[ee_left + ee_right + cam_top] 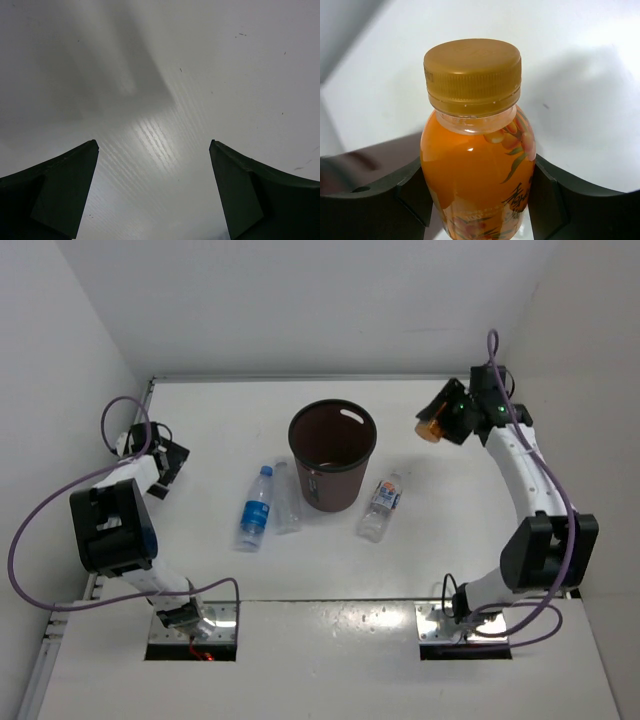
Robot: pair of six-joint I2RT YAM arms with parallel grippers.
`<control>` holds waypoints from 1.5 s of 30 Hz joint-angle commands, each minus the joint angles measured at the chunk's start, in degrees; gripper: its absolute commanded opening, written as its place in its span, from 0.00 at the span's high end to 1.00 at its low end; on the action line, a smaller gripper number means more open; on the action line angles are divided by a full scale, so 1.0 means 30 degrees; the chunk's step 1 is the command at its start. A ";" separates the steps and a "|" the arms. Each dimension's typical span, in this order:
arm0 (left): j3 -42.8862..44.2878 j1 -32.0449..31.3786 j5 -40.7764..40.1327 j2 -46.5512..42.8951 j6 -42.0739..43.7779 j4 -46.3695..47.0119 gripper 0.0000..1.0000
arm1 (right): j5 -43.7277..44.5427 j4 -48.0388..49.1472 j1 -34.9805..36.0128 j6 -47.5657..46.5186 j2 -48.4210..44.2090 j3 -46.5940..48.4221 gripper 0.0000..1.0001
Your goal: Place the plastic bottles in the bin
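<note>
My right gripper (477,192) is shut on the short orange bottle (476,165), both fingers pressed against its sides below the gold cap. From above, the orange bottle (433,426) sits in the right gripper (447,422) at the far right, to the right of the dark brown bin (333,454). A blue-capped bottle (256,508) and a plain clear bottle (285,498) lie left of the bin. One with a white label (381,506) lies to the bin's right. My left gripper (168,465) is open at the far left over bare table, nothing between its fingers (65,187).
White walls close the table at the back and both sides. The bin's brown rim shows at the lower left of the right wrist view. Purple cables loop off both arms.
</note>
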 commanded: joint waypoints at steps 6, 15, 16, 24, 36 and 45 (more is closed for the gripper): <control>-0.0427 0.0253 0.0900 -0.0154 0.0376 0.0761 0.00 | -0.2528 0.2705 0.1925 -0.0504 -0.1296 0.4321 0.98; -0.0603 0.0253 0.1105 -0.0154 0.0378 0.0761 0.00 | -0.3622 0.1983 0.6756 -0.4075 0.1364 0.9242 0.95; -0.0603 0.0253 0.1105 -0.0154 0.0378 0.0761 0.00 | -0.2892 0.1631 0.7170 -0.4400 0.1599 0.9448 0.94; -0.0427 0.0253 0.1281 -0.0154 0.0378 0.0761 0.00 | 0.0013 -0.1390 1.0656 -0.6307 0.4353 0.9655 0.87; -0.0427 0.0253 0.1457 -0.0154 0.0378 0.0937 0.00 | 0.1715 -0.3674 1.1481 -0.7391 0.5791 1.4134 0.07; -0.0603 0.0253 0.1633 -0.0154 0.0378 0.0937 0.00 | 0.3846 -0.2093 1.1100 -0.6454 0.2953 1.5280 0.00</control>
